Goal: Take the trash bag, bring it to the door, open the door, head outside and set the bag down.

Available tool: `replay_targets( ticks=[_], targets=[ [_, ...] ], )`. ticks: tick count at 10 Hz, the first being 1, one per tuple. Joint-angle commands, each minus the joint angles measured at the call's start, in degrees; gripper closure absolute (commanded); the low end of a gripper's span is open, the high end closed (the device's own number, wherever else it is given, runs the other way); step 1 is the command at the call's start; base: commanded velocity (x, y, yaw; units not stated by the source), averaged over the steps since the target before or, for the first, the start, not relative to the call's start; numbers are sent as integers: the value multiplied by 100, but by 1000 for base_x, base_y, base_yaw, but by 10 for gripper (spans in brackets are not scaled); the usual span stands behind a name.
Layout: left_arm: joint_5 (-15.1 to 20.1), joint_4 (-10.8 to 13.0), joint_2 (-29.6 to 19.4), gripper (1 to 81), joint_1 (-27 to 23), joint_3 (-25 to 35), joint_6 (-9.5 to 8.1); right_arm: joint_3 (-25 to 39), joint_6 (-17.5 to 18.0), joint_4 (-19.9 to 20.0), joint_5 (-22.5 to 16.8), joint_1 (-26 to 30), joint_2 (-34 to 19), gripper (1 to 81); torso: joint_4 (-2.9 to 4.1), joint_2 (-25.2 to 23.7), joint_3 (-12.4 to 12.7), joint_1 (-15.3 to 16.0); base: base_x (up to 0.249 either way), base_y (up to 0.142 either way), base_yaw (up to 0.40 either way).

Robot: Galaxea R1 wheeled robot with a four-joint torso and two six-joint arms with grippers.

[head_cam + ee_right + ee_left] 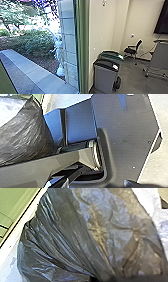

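Where folds gather, the bag meets the left tool.

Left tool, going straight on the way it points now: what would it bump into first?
Most likely the dark trash bag, which looms large straight ahead; depth is unclear here, so it may already be touching or even held.
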Motion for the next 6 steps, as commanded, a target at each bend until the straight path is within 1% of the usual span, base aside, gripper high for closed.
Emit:
replay_targets(
  ticks=[1, 2, 6],
  targets=[
    [352, 87, 37, 811, -262, 23, 16, 61, -40, -97, -282, 228, 103, 10, -2, 0, 0, 0, 0, 0, 0],
    [360, 131, 37, 811, -271, 23, 69, 61, -40, -97, -282, 237, 103, 10, -2, 0, 0, 0, 0, 0, 0],
    [369, 158, 11, 811, -270, 23, 69, 61, -40, -106, -290, 237, 138, 10, -2, 0, 0, 0, 0, 0, 0]
  ],
)
